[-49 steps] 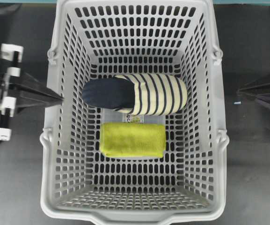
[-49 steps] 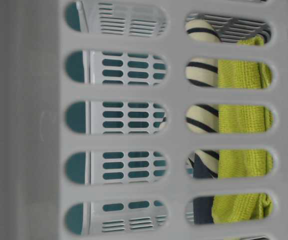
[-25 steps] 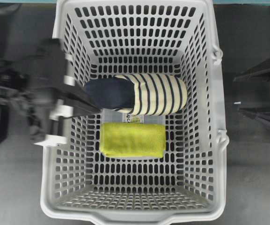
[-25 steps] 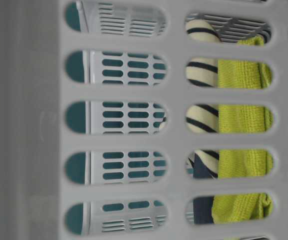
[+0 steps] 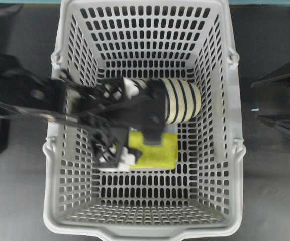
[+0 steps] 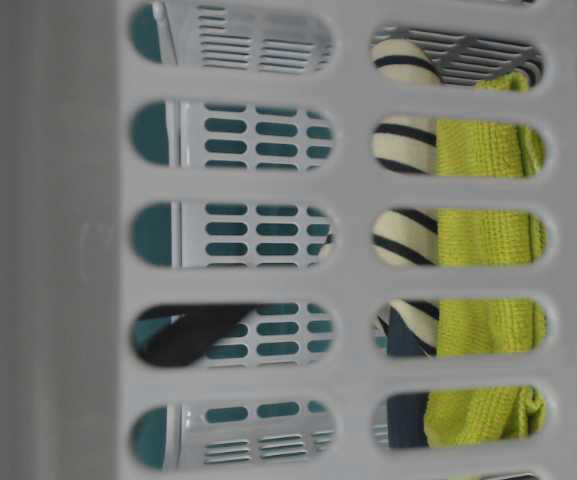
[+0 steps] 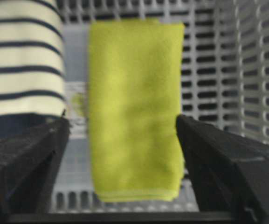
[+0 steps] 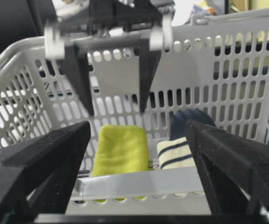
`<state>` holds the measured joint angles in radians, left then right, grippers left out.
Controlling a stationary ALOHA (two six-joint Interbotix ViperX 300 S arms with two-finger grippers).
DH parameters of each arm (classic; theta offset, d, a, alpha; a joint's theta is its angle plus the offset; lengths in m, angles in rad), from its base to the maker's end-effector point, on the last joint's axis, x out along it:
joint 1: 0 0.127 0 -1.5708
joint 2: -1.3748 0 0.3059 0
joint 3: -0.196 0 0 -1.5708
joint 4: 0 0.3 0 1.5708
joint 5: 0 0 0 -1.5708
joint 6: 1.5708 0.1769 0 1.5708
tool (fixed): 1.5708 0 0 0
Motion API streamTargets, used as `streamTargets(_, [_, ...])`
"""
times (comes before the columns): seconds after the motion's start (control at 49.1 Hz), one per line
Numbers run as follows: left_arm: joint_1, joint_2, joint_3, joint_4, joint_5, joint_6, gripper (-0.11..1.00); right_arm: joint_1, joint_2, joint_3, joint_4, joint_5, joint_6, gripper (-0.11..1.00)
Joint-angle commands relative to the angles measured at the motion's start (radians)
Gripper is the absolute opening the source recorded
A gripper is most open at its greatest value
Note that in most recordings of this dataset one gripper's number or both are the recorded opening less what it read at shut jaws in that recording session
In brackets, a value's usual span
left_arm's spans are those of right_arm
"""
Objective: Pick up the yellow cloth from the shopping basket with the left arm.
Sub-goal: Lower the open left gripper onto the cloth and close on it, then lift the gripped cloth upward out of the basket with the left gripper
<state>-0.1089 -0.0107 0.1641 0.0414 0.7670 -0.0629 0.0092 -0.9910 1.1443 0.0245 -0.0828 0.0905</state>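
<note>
Left gripper [image 8: 114, 109] hangs inside the basket [image 5: 233, 150] above the yellow cloth [image 7: 134, 112], jaws wide apart, cloth flat on the floor beside the striped slipper [image 5: 182, 100]; right gripper [image 8: 139, 177] outside, jaws apart.

No legible text, brand, number or sign is found in any view. A label patch on the clear container [image 7: 76, 100], lying between the striped slipper [image 7: 22, 56] and the yellow cloth [image 7: 134, 107], shows dark printed characters and a blurred yellow-green mark that cannot be read.

Overhead looks straight down; table-level view presses against the shopping basket [image 6: 58, 240] wall.
</note>
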Motion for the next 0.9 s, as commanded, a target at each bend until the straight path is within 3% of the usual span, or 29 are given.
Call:
streamTargets(0.0, [-0.021,0.049,-0.051,0.003,0.032,-0.002,0.86,0.003,0.003,-0.021,-0.002,-0.005,0.002,0.79])
streamTargets(0.672, [-0.029,0.199,0.002,0.003,0.041,-0.015,0.84,0.003,0.002,-0.015,-0.002,-0.008,0.002,0.79])
streamTargets(0.794, [-0.031,0.198,0.012,0.002,0.041,-0.011,0.74,0.003,0.003,-0.015,-0.002,-0.008,0.002,0.79])
streamTargets(0.876, [-0.032,0.196,0.018,0.002,0.041,-0.009,0.60,0.003,0.003,-0.014,-0.002,-0.008,0.002,0.78])
